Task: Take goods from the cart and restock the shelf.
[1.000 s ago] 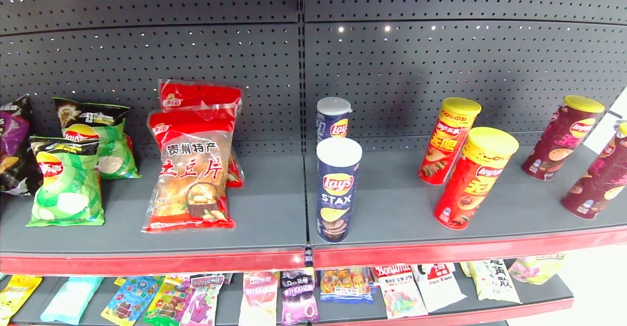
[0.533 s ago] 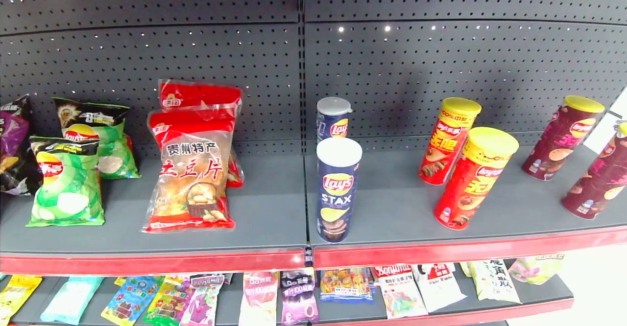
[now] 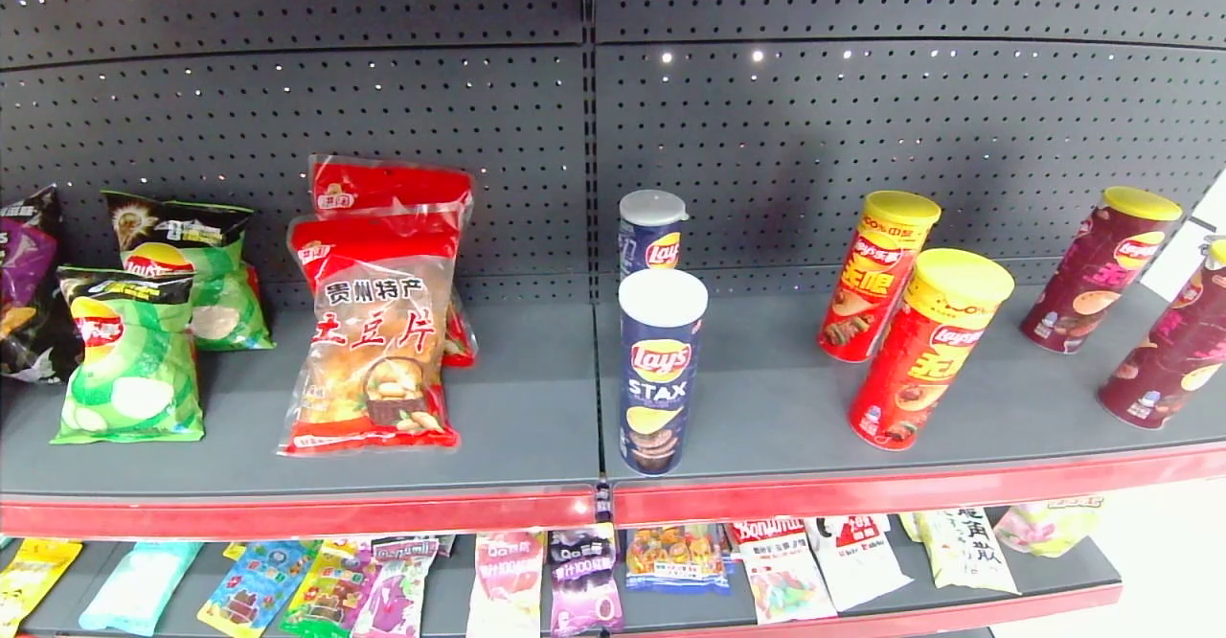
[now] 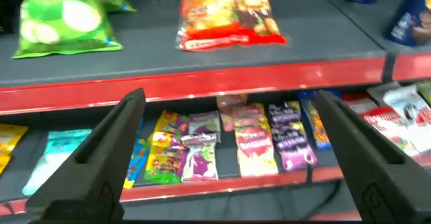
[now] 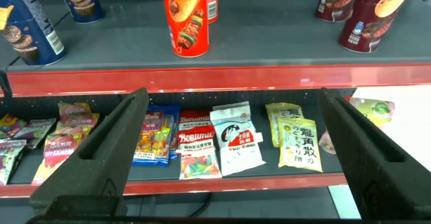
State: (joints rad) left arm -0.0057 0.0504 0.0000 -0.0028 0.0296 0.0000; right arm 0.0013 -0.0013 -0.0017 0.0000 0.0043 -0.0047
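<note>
Shelf (image 3: 536, 408) is sitting right ahead, upper tier already carrying stock, so I'm judging the handling from what's standing there.

Biggest are the red potato-slice bags (image 3: 374, 351), leaning one behind the other near the middle seam, the front one close to the front edge. I'm guessing these are feeling light, soft and crinkly, with slick film and breakable contents. I'd be pinching gently across the top seam, not squeezing the belly.

The green chip bags (image 3: 129, 360) are slumping toward the left end. Same story there: puffy, air-filled and easy to crush.

The red canisters (image 3: 924, 351) with yellow lids are standing right of centre, and the maroon canisters (image 3: 1097, 269) are crowding the right end. The navy canisters (image 3: 661, 370) are lining up front to back just right of the seam. Stiff smooth tubes, probably light, tall and tippy. I'd be wrapping one around mid-body, squarely, and lowering it flat so it isn't wobbling into its neighbour.

The candy sachets (image 3: 584, 581) are lying along the lower tier's front edge. They're looking flat, floppy and tiny, so I'd be taking those by an edge.

The left claw (image 4: 229, 99) is hovering in front of the red front lip below the bags, fingers spread wide and carrying nothing. The right claw (image 5: 234, 96) is hanging level in front of the lip under the canisters, likewise spread and empty.
</note>
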